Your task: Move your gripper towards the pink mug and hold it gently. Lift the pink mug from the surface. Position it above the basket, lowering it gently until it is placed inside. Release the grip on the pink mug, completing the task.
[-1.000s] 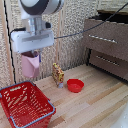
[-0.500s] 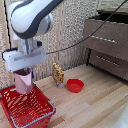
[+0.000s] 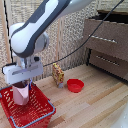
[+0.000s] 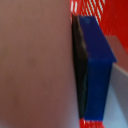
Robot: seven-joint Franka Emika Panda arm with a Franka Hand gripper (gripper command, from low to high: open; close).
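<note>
The pale pink mug (image 3: 21, 94) hangs upright inside the red lattice basket (image 3: 39, 111) at the exterior view's lower left. My white gripper (image 3: 21, 88) is shut on the pink mug from above, with its boxy hand just over the basket's rim. In the wrist view the pink mug (image 4: 32, 65) fills most of the picture, and one blue-tipped finger (image 4: 97, 70) presses flat against its side, with red basket lattice (image 4: 107, 15) behind. I cannot tell whether the mug touches the basket's floor.
A shallow red bowl (image 3: 75, 85) lies on the wooden floor to the basket's right. A small yellow-brown packet (image 3: 58, 75) stands to its left. A dark wooden dresser (image 3: 107, 42) fills the exterior view's right, with a black cable running across the woven wall.
The arm has swung to the exterior view's left and gone down, carrying the pink mug from above the floor into the basket.
</note>
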